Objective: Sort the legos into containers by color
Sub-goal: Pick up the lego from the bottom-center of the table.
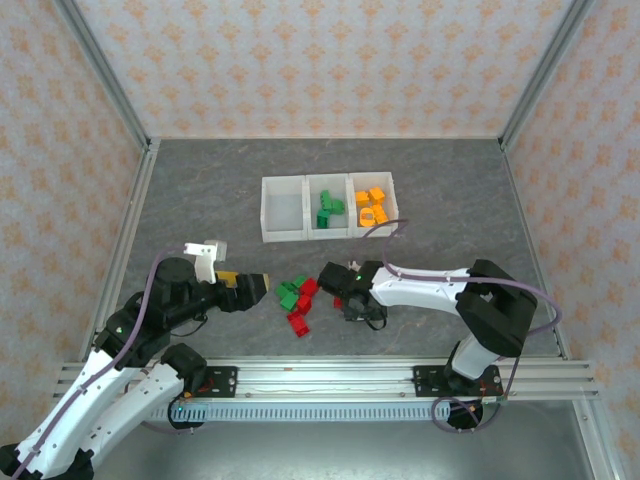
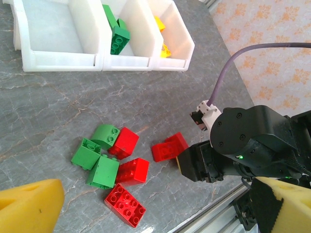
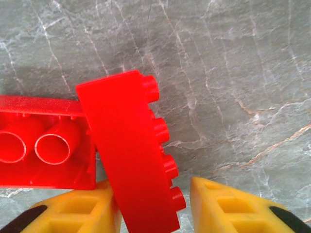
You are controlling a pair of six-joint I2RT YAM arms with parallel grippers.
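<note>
The containers stand in a row at mid-table: the left bin is bare, the middle one holds green legos, the right one orange legos. Loose red and green legos lie in front of them. In the left wrist view the pile shows green bricks and red bricks. My right gripper is closing, down at the table, around a tilted red brick; its left finger touches the brick, and a gap remains at the studs. A second red brick lies upside down beside it. My left gripper hovers open left of the pile.
The grey stone-look table is fenced by patterned walls, with a metal rail along the near edge. A purple cable arcs over my right arm.
</note>
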